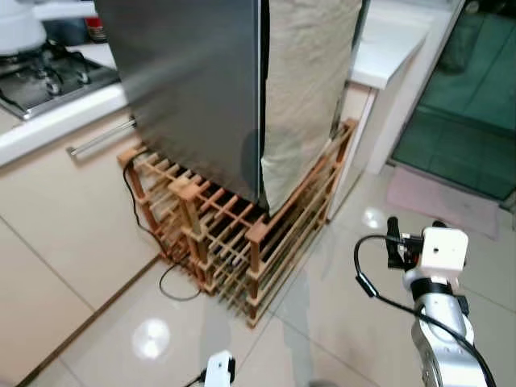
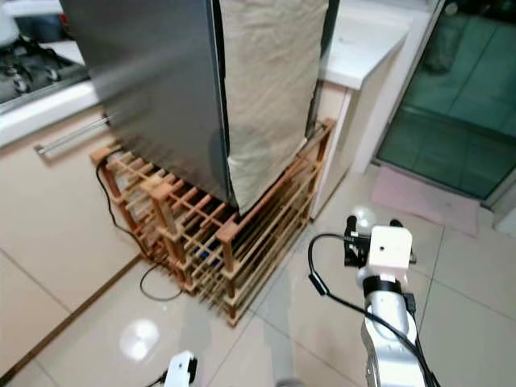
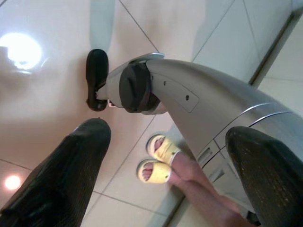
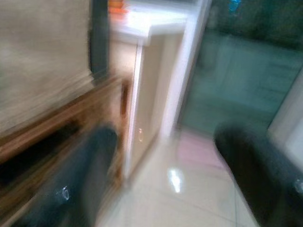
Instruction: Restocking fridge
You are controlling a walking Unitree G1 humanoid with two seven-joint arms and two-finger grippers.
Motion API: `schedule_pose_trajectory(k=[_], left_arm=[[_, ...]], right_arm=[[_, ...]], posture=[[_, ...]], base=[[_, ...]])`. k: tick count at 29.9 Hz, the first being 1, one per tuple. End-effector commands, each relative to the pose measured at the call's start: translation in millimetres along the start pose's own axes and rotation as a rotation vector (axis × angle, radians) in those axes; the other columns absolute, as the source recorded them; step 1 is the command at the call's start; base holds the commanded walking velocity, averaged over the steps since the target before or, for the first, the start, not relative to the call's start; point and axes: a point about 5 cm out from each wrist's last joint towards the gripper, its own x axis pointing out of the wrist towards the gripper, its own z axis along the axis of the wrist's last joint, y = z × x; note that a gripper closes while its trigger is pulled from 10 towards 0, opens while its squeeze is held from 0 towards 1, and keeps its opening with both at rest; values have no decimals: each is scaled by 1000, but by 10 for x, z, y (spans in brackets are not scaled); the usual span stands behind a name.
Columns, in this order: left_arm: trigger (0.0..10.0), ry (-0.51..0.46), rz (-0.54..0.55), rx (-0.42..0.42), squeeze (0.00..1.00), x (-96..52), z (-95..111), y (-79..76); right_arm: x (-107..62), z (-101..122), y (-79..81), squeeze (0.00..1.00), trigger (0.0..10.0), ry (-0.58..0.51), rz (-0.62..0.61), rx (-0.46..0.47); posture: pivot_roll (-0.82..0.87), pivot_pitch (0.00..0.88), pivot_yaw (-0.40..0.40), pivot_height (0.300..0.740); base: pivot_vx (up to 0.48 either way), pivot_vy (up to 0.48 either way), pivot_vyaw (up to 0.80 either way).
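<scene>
Fingers of the right gripper point(image 4: 165, 184) stand wide apart with nothing between them, raised off the pale tiled floor point(image 1: 339, 322) — it is the arm nearer the tall grey steel fridge point(image 1: 189, 81). That fridge stands shut on a slatted wooden rack point(image 1: 234, 234), ahead and to the left of the claw, its long axis upright. Left gripper point(image 3: 165, 179) hangs low by the robot's leg, also spread and empty.

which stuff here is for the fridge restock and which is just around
For the job: fridge, shut; right gripper, open and raised; left gripper, open, hanging low.

Just around: wooden rack under the fridge, cloth on its side, stove, counter, mat, cable, a person's feet.
</scene>
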Motion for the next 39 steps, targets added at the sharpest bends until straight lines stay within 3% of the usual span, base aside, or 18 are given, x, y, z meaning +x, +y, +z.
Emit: schedule_pose_trajectory(k=[1,2,3,20,24,26,27,29,39], left_arm=[[10000,-948,-34,657,0,-764,2390,-1425],[10000,-948,-34,657,0,-764,2390,-1425],[10000,-963,89,647,0,-789,2376,-1137],[10000,-923,45,683,0,-673,2314,-1204],[10000,-881,128,713,0,-595,2275,-1032],[10000,-790,224,728,0,-485,2177,-834],[10000,-790,224,728,0,-485,2177,-834],[10000,-658,308,694,0,-376,2025,-612],[10000,-658,308,694,0,-376,2025,-612]], right_arm=[[-3,-752,-144,0,10000,454,28,0],[-3,-752,-144,0,10000,454,28,0],[-17,-832,-157,0,10000,522,40,2],[32,-809,-142,0,10000,496,37,72],[14,-827,-122,0,10000,495,42,83],[-14,-858,-94,0,10000,499,57,60],[-14,-858,-94,0,10000,499,57,60],[-46,-896,-44,0,10000,511,80,31],[-46,-896,-44,0,10000,511,80,31]], posture=[[-80,0,0,727],[-80,0,0,727],[-81,0,0,727],[-101,0,0,727],[-89,0,0,727],[-81,0,0,727],[-81,0,0,727],[-77,0,-2,727],[-77,0,-2,727]], base=[[0,0,0],[0,0,0],[0,0,0],[0,0,0],[0,0,0],[0,0,0],[0,0,0],[0,0,0],[0,0,0]])
